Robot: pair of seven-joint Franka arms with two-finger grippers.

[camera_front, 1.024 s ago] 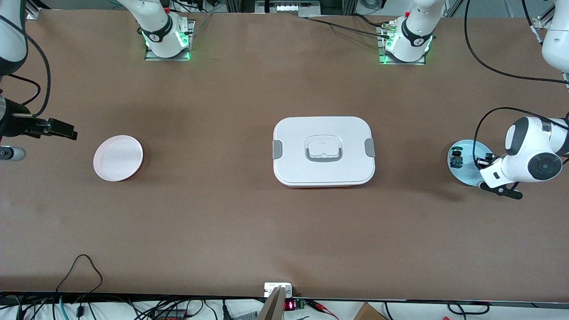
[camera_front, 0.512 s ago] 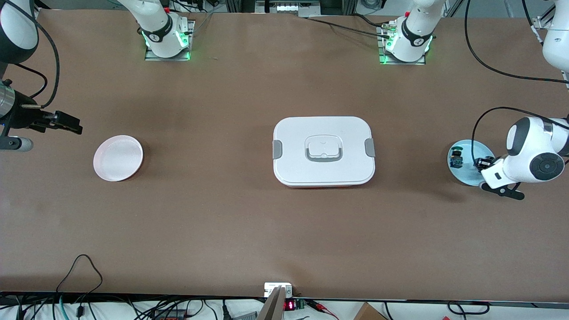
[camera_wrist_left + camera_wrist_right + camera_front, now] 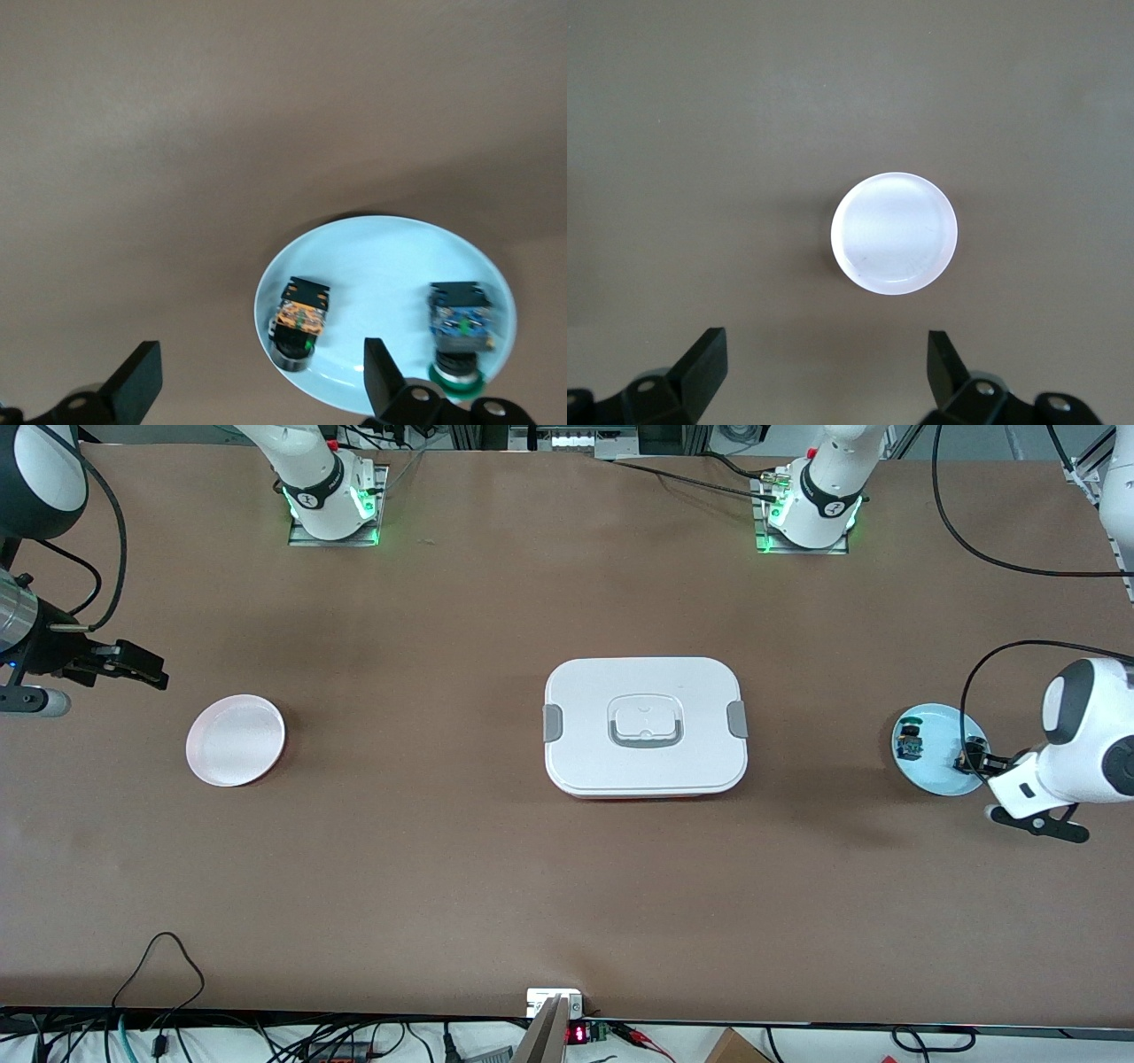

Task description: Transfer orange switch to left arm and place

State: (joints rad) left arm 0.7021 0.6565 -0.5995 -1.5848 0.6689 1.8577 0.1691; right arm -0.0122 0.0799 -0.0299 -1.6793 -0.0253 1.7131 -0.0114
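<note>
left gripper (image 3: pixel 973 760) hangs over the light blue plate (image 3: pixel 932 779) at the left arm's end of the table, fingers (image 3: pixel 379 372) spread wide apart w/ nothing between them. orange switch (image 3: pixel 299 320) lies on its side on that plate, clear of the fingers, not touching either one. beside it on the same plate, apart from it, lies the blue-base switch (image 3: pixel 459 329) w/ green top. box (image 3: pixel 645 724) sits mid-table, lid on, well apart from the plate. right gripper (image 3: pixel 142 669) waits in the air at the right arm's end, fingers (image 3: pixel 704 359) also wide apart & empty, near the pale pink plate (image 3: pixel 235 740), which is bare.
</note>
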